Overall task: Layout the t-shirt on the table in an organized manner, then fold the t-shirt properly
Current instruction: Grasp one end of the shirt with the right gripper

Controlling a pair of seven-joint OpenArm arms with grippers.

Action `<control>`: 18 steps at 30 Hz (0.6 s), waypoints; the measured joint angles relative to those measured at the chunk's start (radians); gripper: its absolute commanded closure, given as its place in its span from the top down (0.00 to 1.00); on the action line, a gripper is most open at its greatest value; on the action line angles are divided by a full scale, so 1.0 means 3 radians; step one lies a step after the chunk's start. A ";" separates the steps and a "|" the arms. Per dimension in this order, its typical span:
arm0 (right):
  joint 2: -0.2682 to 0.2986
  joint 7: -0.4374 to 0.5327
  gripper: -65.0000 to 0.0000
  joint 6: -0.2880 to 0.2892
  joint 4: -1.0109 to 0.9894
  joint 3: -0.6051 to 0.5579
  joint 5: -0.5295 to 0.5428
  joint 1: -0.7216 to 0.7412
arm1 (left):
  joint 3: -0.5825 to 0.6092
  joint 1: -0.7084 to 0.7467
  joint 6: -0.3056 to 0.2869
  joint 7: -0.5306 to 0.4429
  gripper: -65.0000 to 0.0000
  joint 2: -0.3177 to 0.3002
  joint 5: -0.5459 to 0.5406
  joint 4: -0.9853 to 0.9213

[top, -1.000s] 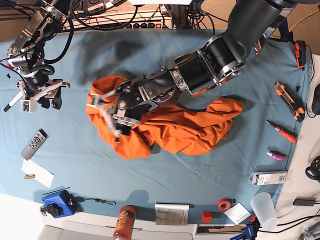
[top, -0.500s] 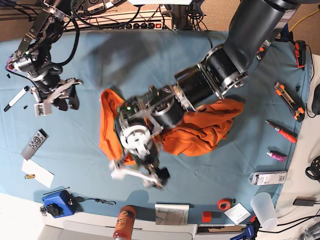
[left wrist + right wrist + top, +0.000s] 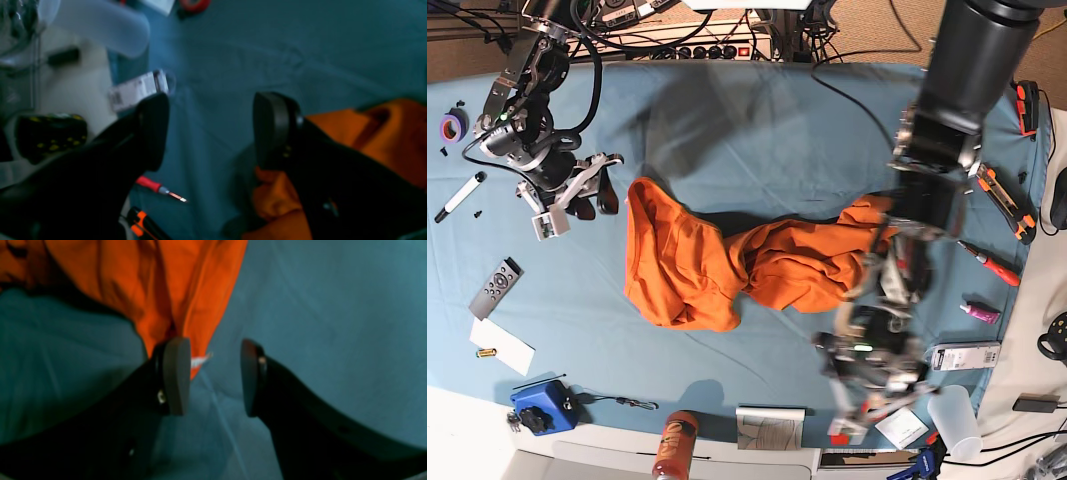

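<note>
The t-shirt (image 3: 747, 262) lies crumpled in a long heap mid-counter (image 3: 757, 130). The right gripper (image 3: 592, 192) hangs just beside the shirt's bunched end, jaws apart, holding nothing. The left gripper (image 3: 867, 395) hovers near the shirt's other end, jaws wide and empty, its arm reaching down past the shirt.

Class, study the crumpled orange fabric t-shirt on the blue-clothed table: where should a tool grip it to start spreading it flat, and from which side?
Probably the crumpled orange fabric t-shirt is best pinched at its outer edges, from above. In the base view its left edge stands nearest the open right tool. The far end lies beside the open left tool. The twisted, bunched middle offers no clean hem.
</note>
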 measured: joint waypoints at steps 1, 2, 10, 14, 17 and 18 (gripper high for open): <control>-0.0001 -0.0023 0.39 0.0000 0.0000 -0.0014 0.0000 -0.0004 | -0.0065 0.0032 -0.0064 0.0003 0.59 -0.0071 -0.0109 0.0038; 0.0004 -0.0034 0.39 0.0000 0.0000 -0.0033 -0.0001 -0.0019 | -0.0108 0.0069 -0.0116 0.0000 0.59 -0.0136 -0.0234 0.0064; 0.0004 -0.0033 0.54 0.0010 -0.0001 -0.0259 -0.0203 -0.0299 | -0.0140 0.0387 -0.0198 -0.0005 0.59 -0.0436 -0.0446 0.0216; 0.0000 0.0254 0.54 -0.0371 -0.0001 -0.0282 -0.0251 -0.0315 | -0.0137 0.0455 -0.0210 -0.0008 0.59 -0.0436 -0.0529 0.0237; 0.0001 0.0341 0.54 -0.0476 -0.0001 -0.0282 -0.0261 -0.0296 | -0.0137 0.0446 -0.0210 -0.0010 0.59 -0.0436 -0.0528 0.0237; -0.0003 0.0338 0.54 -0.0476 -0.0001 -0.0284 -0.0262 -0.0296 | -0.0137 0.0446 -0.0210 -0.0010 0.59 -0.0436 -0.0528 0.0237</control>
